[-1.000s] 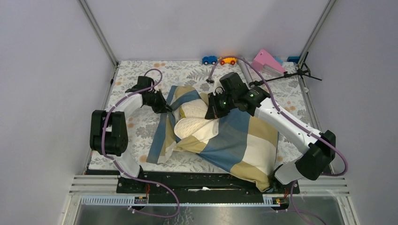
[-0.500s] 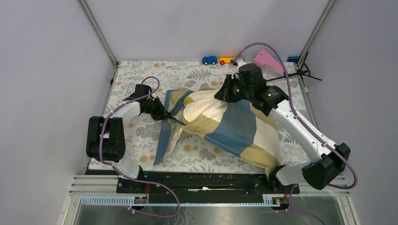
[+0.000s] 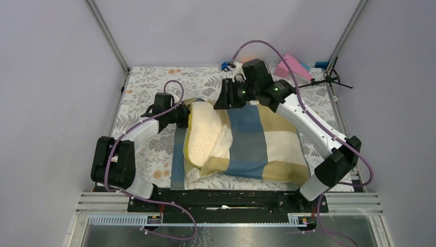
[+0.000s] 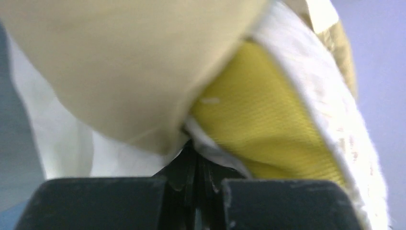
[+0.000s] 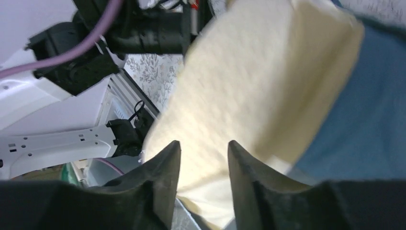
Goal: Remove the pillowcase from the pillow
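The patchwork pillowcase (image 3: pixel 249 141) lies flat mid-table, still covering the right part of the pillow. The cream, dotted pillow (image 3: pixel 203 135) sticks out of its left opening. My left gripper (image 3: pixel 185 114) is at the far-left corner of that opening. In the left wrist view it (image 4: pixel 196 149) is shut, pinching a fold of pillowcase (image 4: pixel 119 72) fabric beside a yellow-and-white edge. My right gripper (image 3: pixel 226 99) hovers over the far edge. Seen from the right wrist it (image 5: pixel 203 143) is open, nothing between its fingers, with the pillow (image 5: pixel 249 81) beyond and blue pillowcase (image 5: pixel 364 120) to the right.
The grey floral table covering (image 3: pixel 149 85) spreads underneath. At the back stand a blue toy car (image 3: pixel 225 66), a pink wedge (image 3: pixel 288 67) and a black tripod stand (image 3: pixel 329 80). Metal frame posts rise at both back corners.
The right gripper has opened and let go of the fabric. The left gripper has moved up and right, keeping its hold on the cover.
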Controlling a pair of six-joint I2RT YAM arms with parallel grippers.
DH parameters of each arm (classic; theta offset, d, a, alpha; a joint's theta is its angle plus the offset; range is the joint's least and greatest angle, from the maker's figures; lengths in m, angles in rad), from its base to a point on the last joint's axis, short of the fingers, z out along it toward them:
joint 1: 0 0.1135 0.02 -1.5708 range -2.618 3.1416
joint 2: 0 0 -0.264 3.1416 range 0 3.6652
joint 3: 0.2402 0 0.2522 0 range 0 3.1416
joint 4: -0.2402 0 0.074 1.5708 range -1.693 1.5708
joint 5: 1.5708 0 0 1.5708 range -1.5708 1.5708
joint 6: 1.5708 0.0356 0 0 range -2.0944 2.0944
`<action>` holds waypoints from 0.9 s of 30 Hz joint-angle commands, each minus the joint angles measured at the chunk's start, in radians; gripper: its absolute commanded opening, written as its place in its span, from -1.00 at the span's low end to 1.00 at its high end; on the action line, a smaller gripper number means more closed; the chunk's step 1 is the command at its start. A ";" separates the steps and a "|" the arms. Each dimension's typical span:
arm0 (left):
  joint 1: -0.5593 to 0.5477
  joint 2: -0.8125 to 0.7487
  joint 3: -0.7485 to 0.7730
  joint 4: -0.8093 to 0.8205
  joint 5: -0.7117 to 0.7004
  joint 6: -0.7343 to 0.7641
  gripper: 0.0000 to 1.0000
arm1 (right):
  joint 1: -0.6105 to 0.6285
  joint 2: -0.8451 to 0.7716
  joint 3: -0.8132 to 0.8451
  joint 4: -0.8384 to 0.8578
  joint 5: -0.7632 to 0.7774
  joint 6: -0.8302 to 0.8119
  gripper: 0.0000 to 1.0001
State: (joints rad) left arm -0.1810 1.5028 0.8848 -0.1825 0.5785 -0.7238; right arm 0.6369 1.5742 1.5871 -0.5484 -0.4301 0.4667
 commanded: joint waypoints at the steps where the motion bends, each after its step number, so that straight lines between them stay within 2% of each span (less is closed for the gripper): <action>1: -0.030 0.012 -0.065 0.274 0.175 -0.126 -0.93 | 0.044 0.105 0.255 -0.171 0.060 -0.117 0.12; 4: -0.035 0.003 -0.101 0.387 0.212 -0.183 -0.93 | 0.100 0.232 0.437 -0.329 0.141 -0.173 0.51; 7: -0.035 -0.002 -0.101 0.416 0.235 -0.191 -0.92 | 0.157 0.385 0.679 -0.491 0.235 -0.209 0.88; 9: -0.035 0.000 -0.098 0.425 0.248 -0.193 -0.92 | 0.186 0.503 0.875 -0.612 0.294 -0.209 0.99; 12: -0.035 0.004 -0.107 0.450 0.266 -0.209 -0.92 | 0.215 0.643 1.105 -0.760 0.381 -0.157 0.99; 14: -0.035 0.005 -0.130 0.510 0.281 -0.249 -0.92 | 0.230 0.667 1.100 -0.788 0.422 -0.104 0.99; 19: -0.035 0.015 -0.199 0.703 0.326 -0.374 -0.92 | 0.263 0.595 0.829 -0.701 0.539 0.006 0.99; 24: -0.035 0.008 -0.191 0.736 0.344 -0.401 -0.92 | 0.264 0.549 0.717 -0.685 0.673 0.049 0.99; 26: -0.035 0.001 -0.192 0.772 0.350 -0.425 -0.92 | 0.265 0.552 0.698 -0.680 0.677 0.040 0.85; 27: -0.035 0.001 -0.190 0.786 0.354 -0.436 -0.92 | 0.265 0.558 0.697 -0.682 0.675 0.038 0.69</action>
State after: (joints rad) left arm -0.2089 1.5280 0.6765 0.4095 0.8524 -1.0878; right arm 0.8978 2.2066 2.3035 -1.2068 0.1528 0.4706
